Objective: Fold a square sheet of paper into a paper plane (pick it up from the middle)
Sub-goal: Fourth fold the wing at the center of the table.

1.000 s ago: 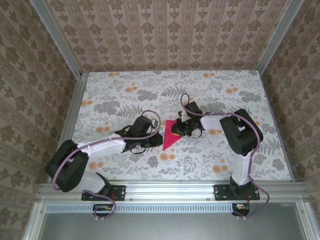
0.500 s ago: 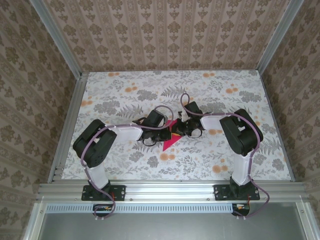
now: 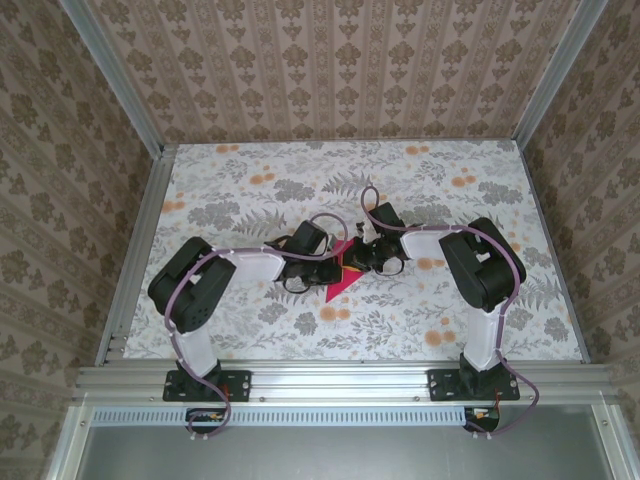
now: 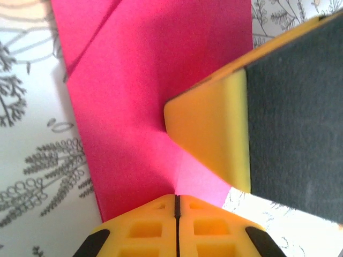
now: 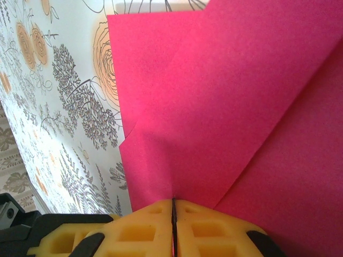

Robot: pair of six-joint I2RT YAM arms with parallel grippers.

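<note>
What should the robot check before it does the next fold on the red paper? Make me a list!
1. Left gripper shut, tips on the paper: ok.
2. Right gripper slightly open, tips on the paper: ok.
3. Paper lying on the table, folded layers showing: ok.
4. Room between the two grippers: not ok, they are crowded close together.
5. Crease pressed fully flat: cannot tell.
</note>
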